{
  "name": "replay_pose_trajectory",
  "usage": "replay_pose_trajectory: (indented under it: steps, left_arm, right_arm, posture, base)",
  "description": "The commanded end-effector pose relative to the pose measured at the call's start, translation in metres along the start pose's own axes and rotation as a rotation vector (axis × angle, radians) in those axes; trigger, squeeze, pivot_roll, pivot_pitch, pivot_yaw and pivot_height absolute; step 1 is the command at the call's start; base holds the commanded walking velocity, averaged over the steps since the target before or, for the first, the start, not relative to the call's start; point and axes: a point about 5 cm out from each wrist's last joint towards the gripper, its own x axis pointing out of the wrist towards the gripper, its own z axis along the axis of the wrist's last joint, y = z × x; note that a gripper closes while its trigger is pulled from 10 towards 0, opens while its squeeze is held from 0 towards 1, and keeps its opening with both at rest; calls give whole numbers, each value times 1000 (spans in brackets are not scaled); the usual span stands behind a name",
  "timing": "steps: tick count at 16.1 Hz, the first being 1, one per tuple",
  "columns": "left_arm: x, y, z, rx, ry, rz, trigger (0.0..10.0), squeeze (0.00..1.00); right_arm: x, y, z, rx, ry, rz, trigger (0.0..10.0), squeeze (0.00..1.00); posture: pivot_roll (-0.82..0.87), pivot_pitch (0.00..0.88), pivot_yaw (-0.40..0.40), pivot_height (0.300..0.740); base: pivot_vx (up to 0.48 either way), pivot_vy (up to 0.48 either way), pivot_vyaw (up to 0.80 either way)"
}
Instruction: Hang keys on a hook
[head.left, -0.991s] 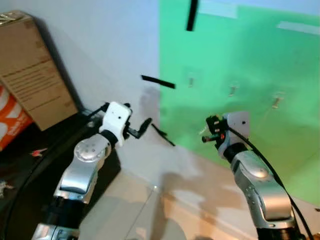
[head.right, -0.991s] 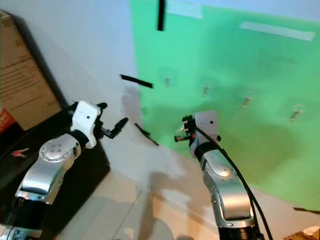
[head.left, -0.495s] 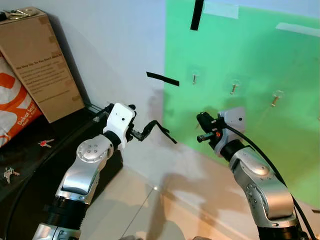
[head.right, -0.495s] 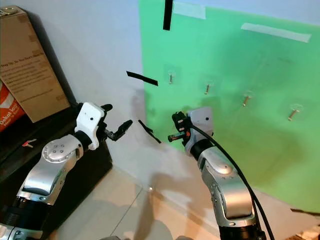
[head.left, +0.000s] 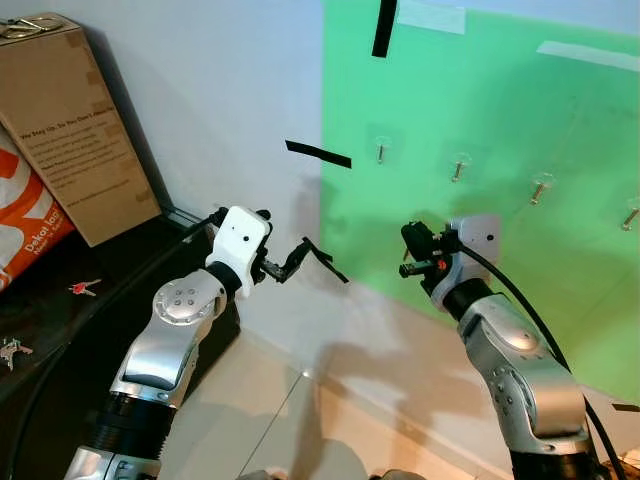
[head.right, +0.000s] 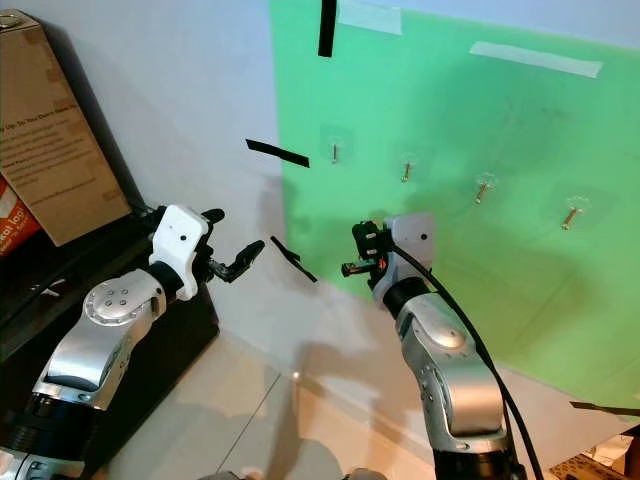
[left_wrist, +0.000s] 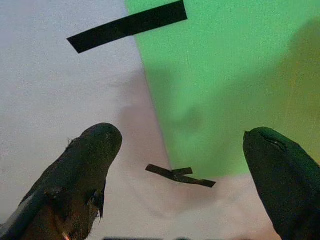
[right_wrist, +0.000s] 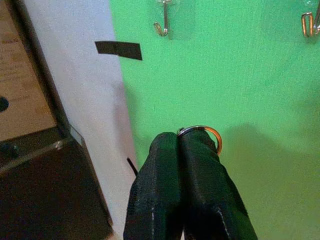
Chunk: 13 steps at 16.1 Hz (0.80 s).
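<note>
Four small metal hooks (head.left: 380, 151) sat in a row on the green sheet (head.left: 500, 110) taped to the white wall (head.left: 220, 90) in the left eye view. Left hand (head.left: 300, 258) was raised near the sheet's edge, right hand (head.left: 412, 252) was raised in front of the sheet, below the hooks. Cardboard box (head.left: 70, 120) leaned on the wall at far left above a dark bench (head.left: 60, 320); a red-tagged key (head.left: 84, 288) and another key bunch (head.left: 10, 350) lay on it.

Left wrist view: fingers (left_wrist: 85, 165) were spread wide, holding nothing, facing the sheet edge and black tape strips (left_wrist: 127, 26).

Right wrist view: fingers (right_wrist: 200, 190) were pressed together on a key ring (right_wrist: 207, 134), which poked out at the tips, well below the hooks.
</note>
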Motion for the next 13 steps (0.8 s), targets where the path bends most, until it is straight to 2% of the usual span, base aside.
replay_pose_trajectory:
  steps: [1, 4, 5, 6, 8, 10, 13]
  left_arm:
    - [1, 4, 6, 9, -15, 3, 10000, 0]
    - [1, -1, 10, -6, -38, -82, 10000, 0]
    - [-4, -4, 9, -10, -31, -162, 10000, 0]
    - [-7, -5, 10, -28, -41, -216, 10000, 0]
    - [-19, -11, 19, -110, -78, -370, 10000, 0]
    - [-24, -14, 20, -121, -69, -433, 10000, 0]
    - [-28, -16, 16, -138, -45, -454, 10000, 0]
  right_arm:
    - [6, 4, 8, 18, -26, 21, 10000, 0]
    - [17, 21, 17, 132, -46, 182, 10000, 0]
    - [24, 28, 20, 185, -44, 284, 10000, 0]
    - [31, 30, 24, 200, -52, 311, 10000, 0]
    - [45, 29, 33, 190, -62, 347, 10000, 0]
    - [52, 29, 39, 176, -76, 365, 10000, 0]
    - [61, 26, 47, 186, -106, 367, 10000, 0]
  posture:
    - [-88, 0, 44, 740]
    - [-86, 0, 43, 740]
    - [-82, 0, 42, 740]
    - [-78, 0, 40, 740]
    - [-67, 0, 35, 740]
    - [-67, 0, 35, 740]
    - [-56, 0, 27, 740]
  base:
    - [0, 0, 0]
    - [0, 0, 0]
    - [0, 0, 0]
    - [0, 0, 0]
    - [0, 0, 0]
    - [0, 0, 0]
    - [0, 0, 0]
